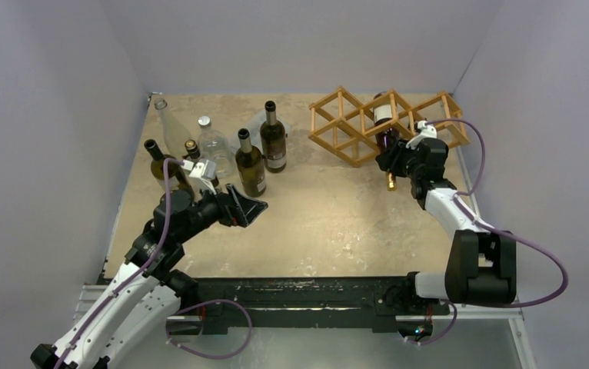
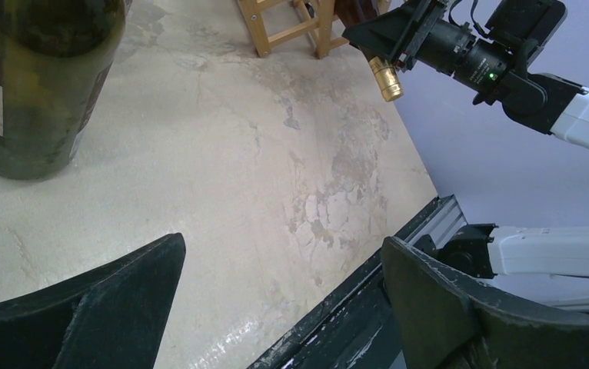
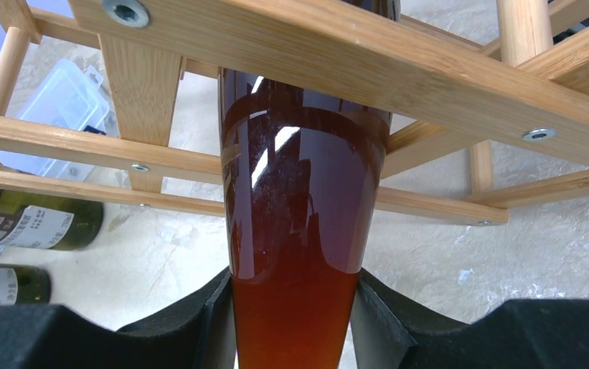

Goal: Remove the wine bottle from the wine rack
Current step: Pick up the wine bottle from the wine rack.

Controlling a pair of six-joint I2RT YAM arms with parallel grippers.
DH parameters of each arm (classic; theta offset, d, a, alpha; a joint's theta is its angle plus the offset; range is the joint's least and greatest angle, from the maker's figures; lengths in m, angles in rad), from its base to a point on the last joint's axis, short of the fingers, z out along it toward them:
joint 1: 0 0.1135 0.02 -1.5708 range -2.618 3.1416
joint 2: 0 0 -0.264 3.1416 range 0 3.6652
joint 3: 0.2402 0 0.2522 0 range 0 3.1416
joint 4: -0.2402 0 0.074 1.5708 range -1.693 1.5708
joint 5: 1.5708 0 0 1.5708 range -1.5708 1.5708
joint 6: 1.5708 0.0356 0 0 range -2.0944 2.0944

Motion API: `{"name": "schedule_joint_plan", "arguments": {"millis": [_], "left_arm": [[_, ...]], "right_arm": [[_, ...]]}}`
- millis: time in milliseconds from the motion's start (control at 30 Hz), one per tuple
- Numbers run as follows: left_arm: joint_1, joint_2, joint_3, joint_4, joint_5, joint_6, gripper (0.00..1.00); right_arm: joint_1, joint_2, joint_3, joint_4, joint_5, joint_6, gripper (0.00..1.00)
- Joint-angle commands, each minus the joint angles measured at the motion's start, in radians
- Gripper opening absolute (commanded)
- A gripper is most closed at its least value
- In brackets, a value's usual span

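Rack [image 3: 337,54]: far right of your tabletop [image 1: 322,223]; a row of diamond cells in light wood.
Bottle [image 3: 299,215]: lying in a middle cell of the rack, neck pointing near, gold cap outside the rack.
Right end effector [image 3: 293,283]: clenched on the bottle's neck, touching it on both sides.
Left end effector [image 2: 282,244]: released, spread wide with nothing in it, over your near-left tabletop.
Other bottles [image 1: 250,163]: standing upright far left, well apart from the rack.
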Motion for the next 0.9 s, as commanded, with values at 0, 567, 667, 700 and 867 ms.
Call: {"name": "schedule_joint_plan", "arguments": {"millis": [0, 567, 667, 700, 867], "left_arm": [[0.007, -0.014, 0.009, 0.015, -0.005, -0.02, 1.0], [0.007, -0.044, 0.009, -0.005, 0.003, -0.013, 1.0], [0.007, -0.054, 0.008, -0.014, 0.001, -0.01, 1.0], [0.007, -0.055, 0.008, -0.016, 0.001, -0.008, 1.0], [0.007, -0.066, 0.007, -0.022, 0.0, -0.004, 1.0]], "right_arm": [[-0.009, -0.072, 0.012, 0.094, -0.065, 0.014, 0.0], [-0.019, -0.152, -0.045, 0.136, -0.12, 0.034, 0.0], [-0.021, -0.162, -0.063, 0.146, -0.133, 0.037, 0.0], [-0.021, -0.167, -0.069, 0.15, -0.139, 0.037, 0.0], [-0.022, -0.183, -0.077, 0.158, -0.17, 0.046, 0.0]]}}
